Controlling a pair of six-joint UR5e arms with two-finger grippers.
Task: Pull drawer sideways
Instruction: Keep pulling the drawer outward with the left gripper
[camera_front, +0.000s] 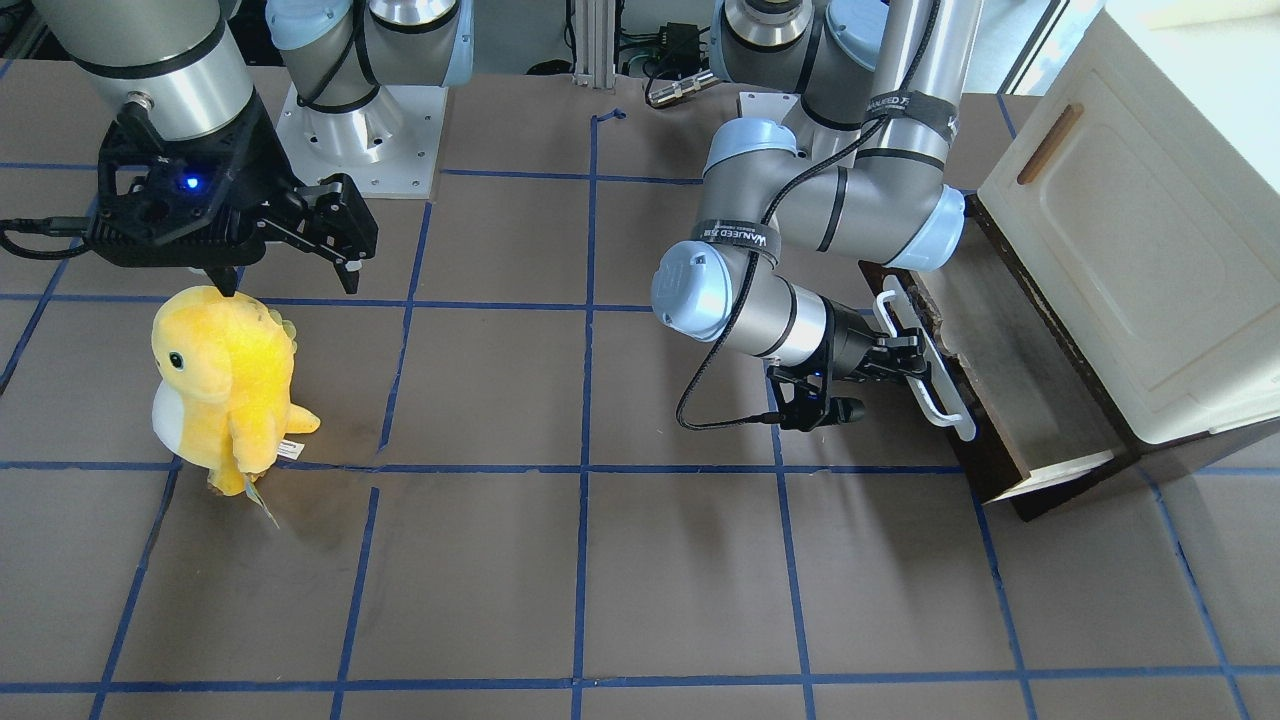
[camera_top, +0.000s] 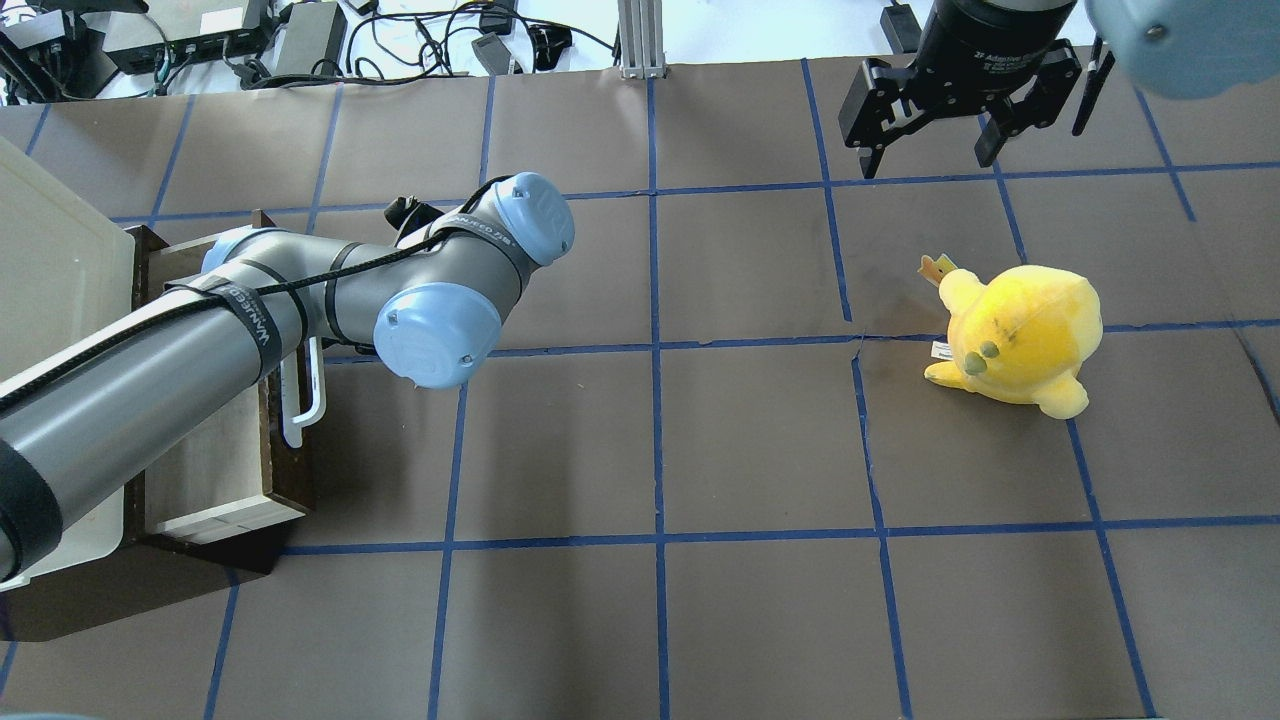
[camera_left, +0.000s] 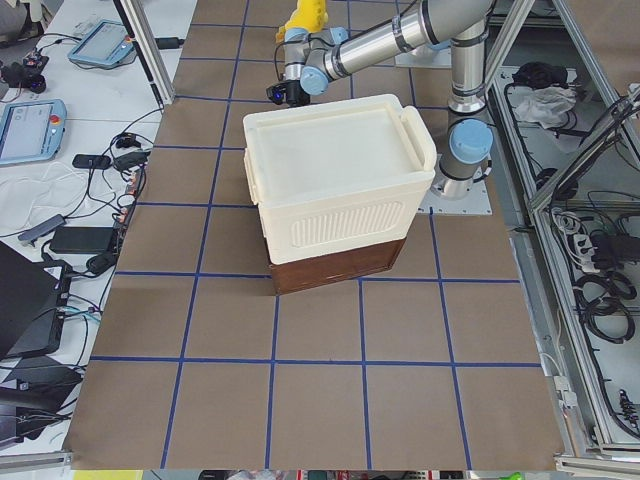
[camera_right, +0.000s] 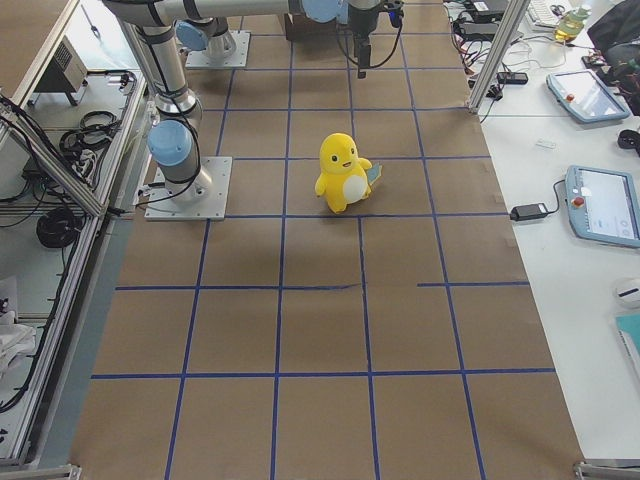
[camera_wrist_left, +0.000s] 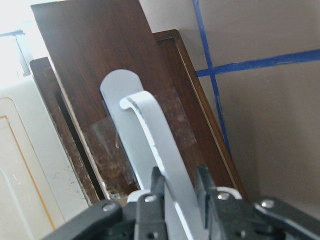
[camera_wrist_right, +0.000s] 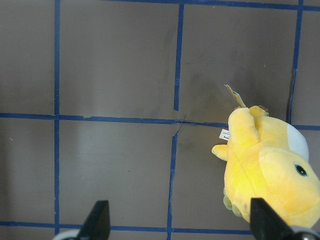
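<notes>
Grip matters most here: the left gripper (camera_wrist_left: 180, 195) is pinched narrow around the white loop handle (camera_wrist_left: 150, 130) of the drawer (camera_front: 1010, 400), which sits partly out from under the cream cabinet (camera_front: 1140, 250) at the robot's left end of the bench (camera_front: 600, 560). The pull should probably run straight along the drawer's slide, level and steady, so the handle neither slips nor drags the cabinet. The right gripper (camera_top: 928, 150) hangs spread wide near the yellow plush (camera_top: 1020, 335).
</notes>
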